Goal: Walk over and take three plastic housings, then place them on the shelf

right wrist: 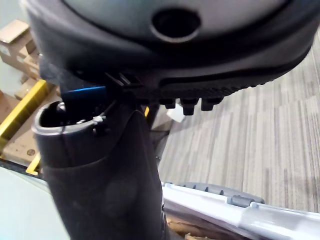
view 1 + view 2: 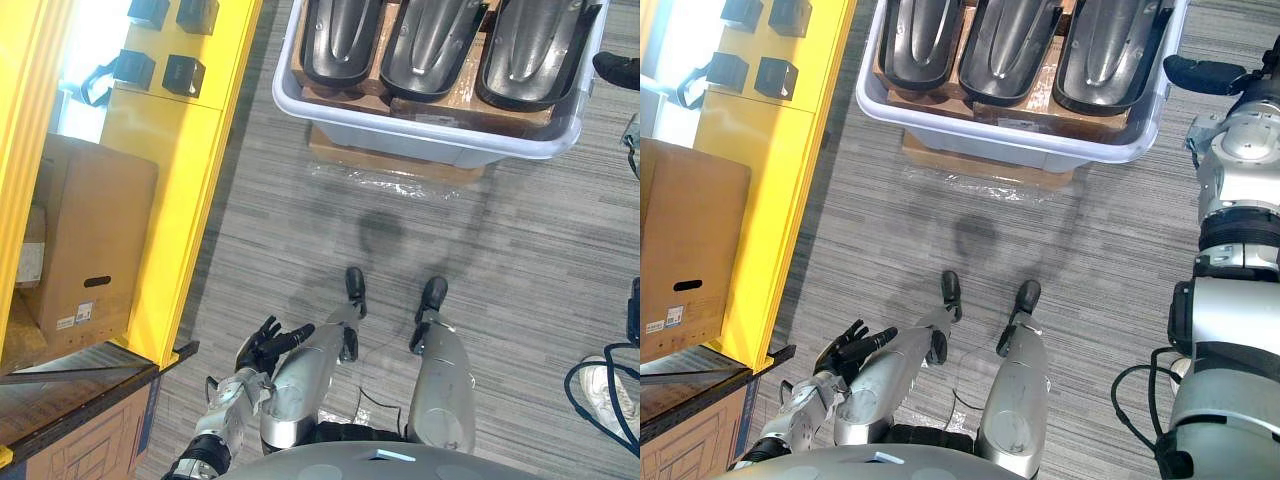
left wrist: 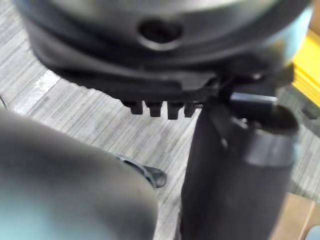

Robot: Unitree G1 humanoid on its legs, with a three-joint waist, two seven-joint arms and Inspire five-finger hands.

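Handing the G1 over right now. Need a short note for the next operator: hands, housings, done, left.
Left hand: open, empty, low at the robot's left side.
Right hand: open, empty, raised by the bin's right end.
Three dark grey moulded plastic housings lie side by side on cardboard in the pale grey plastic bin, ahead of the robot.
Yellow metal shelf stands on the robot's left.
Done: robot faces the bin; no housing taken yet.
Left: take all three, place them on the shelf.
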